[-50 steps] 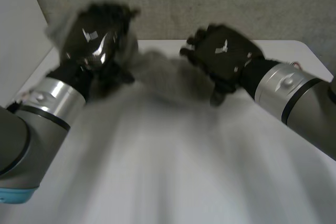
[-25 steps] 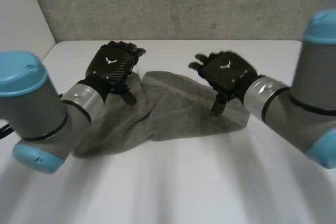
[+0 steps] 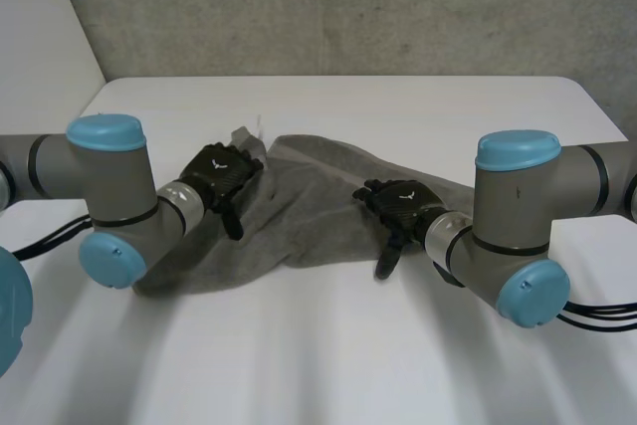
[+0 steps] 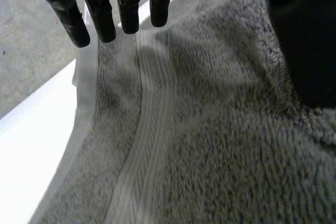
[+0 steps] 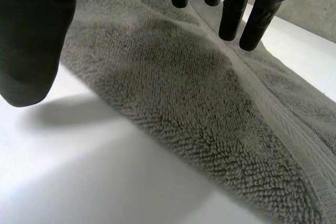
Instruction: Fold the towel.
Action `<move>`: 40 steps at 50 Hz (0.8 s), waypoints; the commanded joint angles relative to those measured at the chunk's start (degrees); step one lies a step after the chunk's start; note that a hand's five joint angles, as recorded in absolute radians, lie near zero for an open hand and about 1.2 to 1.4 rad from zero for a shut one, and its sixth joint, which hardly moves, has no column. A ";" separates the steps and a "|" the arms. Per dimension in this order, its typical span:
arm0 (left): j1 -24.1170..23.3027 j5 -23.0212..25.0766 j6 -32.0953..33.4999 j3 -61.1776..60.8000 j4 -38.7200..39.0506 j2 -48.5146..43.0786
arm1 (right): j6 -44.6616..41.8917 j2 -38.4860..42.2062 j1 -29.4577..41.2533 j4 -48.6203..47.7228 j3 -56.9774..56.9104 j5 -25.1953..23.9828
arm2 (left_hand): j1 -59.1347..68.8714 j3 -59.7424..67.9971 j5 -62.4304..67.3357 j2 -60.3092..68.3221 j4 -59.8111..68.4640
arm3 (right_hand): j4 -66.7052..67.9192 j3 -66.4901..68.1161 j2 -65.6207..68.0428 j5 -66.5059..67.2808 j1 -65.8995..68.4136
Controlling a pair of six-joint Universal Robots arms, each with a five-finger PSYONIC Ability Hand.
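Observation:
A grey towel (image 3: pixel 318 206) lies crumpled and loosely bunched across the middle of the white table (image 3: pixel 398 106). My left hand (image 3: pixel 221 176) hovers low over the towel's left part, near its far edge, with fingers straight. In the left wrist view its fingers (image 4: pixel 100 9) reach to the towel's woven band (image 4: pixel 142 145), thumb held apart, nothing gripped. My right hand (image 3: pixel 400 204) stands open over the towel's right part by its near edge. In the right wrist view the thumb (image 5: pixel 31 45) hangs over bare table and the fingers (image 5: pixel 236 3) over the towel (image 5: pixel 210 103).
The white table stretches wide in front of the towel (image 3: pixel 328 345) and behind it. A grey wall (image 3: pixel 348 7) rises behind the table's far edge. Both elbows with light-blue caps (image 3: pixel 105 131) (image 3: pixel 518 151) sit low on either side of the towel.
Both hands have come down from high near the camera to low over the towel. The elbows have swung into view. The towel lies as it did half a second ago.

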 commanded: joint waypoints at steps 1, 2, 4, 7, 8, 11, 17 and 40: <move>0.24 0.35 0.25 -0.05 0.17 -1.34 | -1.64 0.85 0.01 0.16 -0.38 0.04 | 1.49 -2.82 4.39 4.28 -3.18 | -3.30 -1.33 -4.89 -3.52 -5.45; 0.24 0.35 0.25 -0.05 0.17 -1.34 | -1.64 0.85 0.01 0.16 -0.38 0.04 | 1.52 -2.82 4.41 4.31 -3.18 | -3.30 -1.33 -4.89 -3.52 -5.45; 0.24 1.05 0.25 -0.05 0.17 -1.34 | -1.64 0.77 0.01 0.16 -0.38 -0.04 | 6.20 -2.82 9.10 9.00 -3.18 | -3.30 -1.33 -4.89 -3.52 -5.45; 0.24 1.50 0.25 -0.05 0.17 -1.17 | -1.64 0.77 0.01 0.16 -0.38 -0.13 | 11.61 -2.82 14.50 14.40 -3.18 | -3.30 -1.33 -4.89 -3.52 -5.45; 0.15 2.02 0.17 -0.05 0.17 -0.99 | -1.64 0.77 0.01 0.16 -0.38 -0.13 | 23.27 -2.82 26.16 26.06 -3.18 | -3.30 -1.33 -4.89 -3.52 -5.45; -0.02 2.46 0.16 -0.22 0.17 -0.29 | -1.64 1.03 0.01 0.16 -0.38 -0.13 | 55.68 -2.82 58.58 58.48 -3.18 | -3.30 -1.33 -4.89 -3.52 -5.45; -0.73 2.03 -0.45 -1.80 0.17 4.09 | -2.16 1.29 0.10 0.16 -0.38 -0.66 | 64.07 -2.82 66.96 66.86 -3.18 | -3.30 -1.33 5.28 -3.35 4.73; -2.14 1.14 -14.86 -4.18 5.54 27.57 | -2.87 -22.88 -4.47 -10.56 -0.90 -2.24 | 64.07 -2.82 66.96 66.86 -3.18 | -3.30 -1.33 75.11 66.48 74.55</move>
